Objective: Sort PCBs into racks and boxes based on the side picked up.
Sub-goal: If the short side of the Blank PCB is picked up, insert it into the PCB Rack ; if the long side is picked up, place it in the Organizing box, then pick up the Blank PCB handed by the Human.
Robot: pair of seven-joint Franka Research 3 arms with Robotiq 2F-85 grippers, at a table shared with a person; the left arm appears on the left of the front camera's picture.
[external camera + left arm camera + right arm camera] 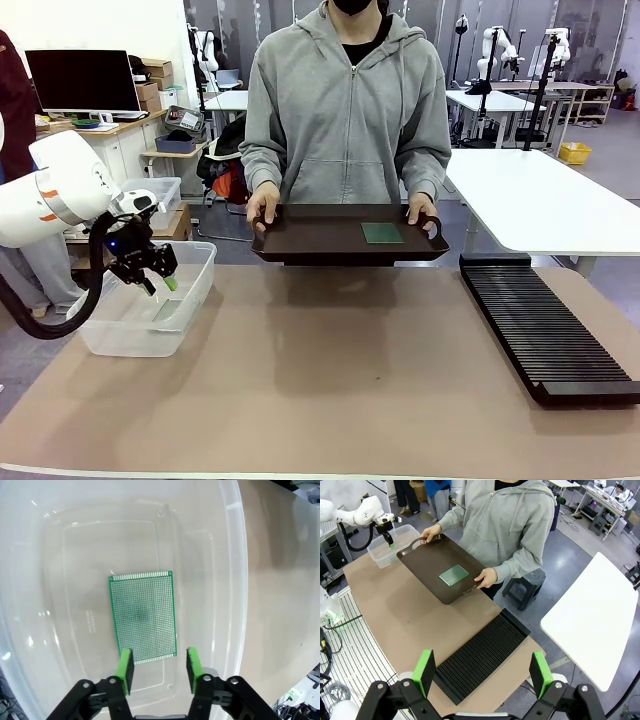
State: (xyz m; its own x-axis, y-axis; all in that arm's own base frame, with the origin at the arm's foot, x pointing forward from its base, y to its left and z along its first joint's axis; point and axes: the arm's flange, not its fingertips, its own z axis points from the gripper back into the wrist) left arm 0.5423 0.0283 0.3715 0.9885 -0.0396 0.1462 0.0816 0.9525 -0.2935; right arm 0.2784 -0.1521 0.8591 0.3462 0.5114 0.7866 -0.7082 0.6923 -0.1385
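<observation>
Our left claw (158, 656) hangs open over the clear tub (235, 555), and there is nothing between its green pads. Right under it one green board (142, 617) lies flat on the bottom of the tub, with its near edge just past the pads. We think this board is sorted now, so this step looks done.

Our right claw (482, 666) is open wide too and holds nothing. It hangs high up, with the black rack (482, 655) below it.

The second green board (382, 233) lies flat on the brown tray (330, 245). The person's hands (263, 208) hold the tray by both ends, just over the far edge of the table (330, 390).

We think the next move is to fetch that board. The left claw should go straight up first, because the tub walls stand all around it and the rim could catch a finger. The tray has a raised edge, and the hands sit at its ends, so we should come down from above, near the middle. The board is thin and flat, so it may be hard to grip.

Between the tub and the rack the table is bare, so there is lots of room to cross.
</observation>
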